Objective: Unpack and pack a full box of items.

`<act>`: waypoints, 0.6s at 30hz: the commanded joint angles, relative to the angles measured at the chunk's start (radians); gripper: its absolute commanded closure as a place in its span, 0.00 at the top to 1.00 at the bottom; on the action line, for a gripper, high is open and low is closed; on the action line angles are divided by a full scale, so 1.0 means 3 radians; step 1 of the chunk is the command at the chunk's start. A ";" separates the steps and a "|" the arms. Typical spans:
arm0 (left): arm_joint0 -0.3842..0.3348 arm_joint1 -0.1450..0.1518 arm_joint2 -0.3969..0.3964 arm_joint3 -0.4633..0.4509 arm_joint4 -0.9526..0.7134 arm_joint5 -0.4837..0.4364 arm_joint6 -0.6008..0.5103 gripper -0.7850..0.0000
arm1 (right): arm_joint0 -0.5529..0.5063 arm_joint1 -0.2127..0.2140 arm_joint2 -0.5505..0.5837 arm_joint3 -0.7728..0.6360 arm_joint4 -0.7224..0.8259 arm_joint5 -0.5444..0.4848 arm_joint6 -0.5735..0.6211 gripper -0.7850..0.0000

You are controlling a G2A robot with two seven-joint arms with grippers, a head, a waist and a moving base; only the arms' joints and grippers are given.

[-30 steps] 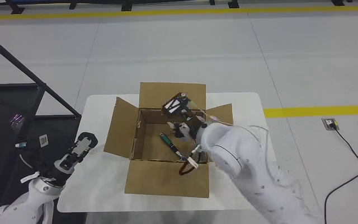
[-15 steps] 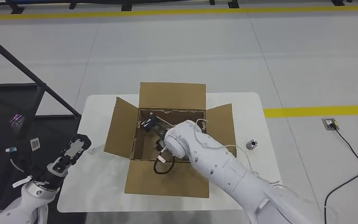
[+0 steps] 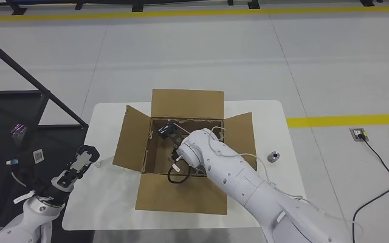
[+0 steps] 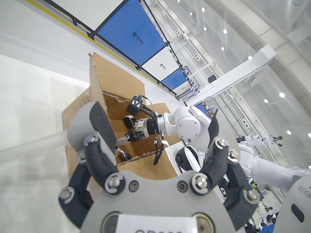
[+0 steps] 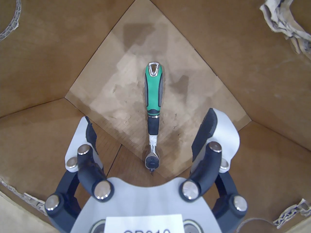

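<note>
We held our right tool (image 5: 149, 120) wide open and empty inside the box (image 5: 48, 49), just above the green-handled ratchet (image 5: 152, 93) lying on its floor; unpacking next called, we judged, for lowering and closing around it.

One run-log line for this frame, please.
right gripper: open, inside box | ratchet wrench: on box floor, under right gripper | left gripper: open, at table edge

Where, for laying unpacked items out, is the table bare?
Bare: table right of the box, around the small metal cylinder, and the strip left of the box by the left hand. Crowded: inside the box, right hand over the ratchet.
</note>
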 commanded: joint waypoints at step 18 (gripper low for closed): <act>0.0000 0.0000 0.0000 0.0000 0.0000 0.0000 0.0000 1.00 | 0.0096 -0.0427 -0.0038 0.1031 0.0217 -0.0034 0.0266 0.94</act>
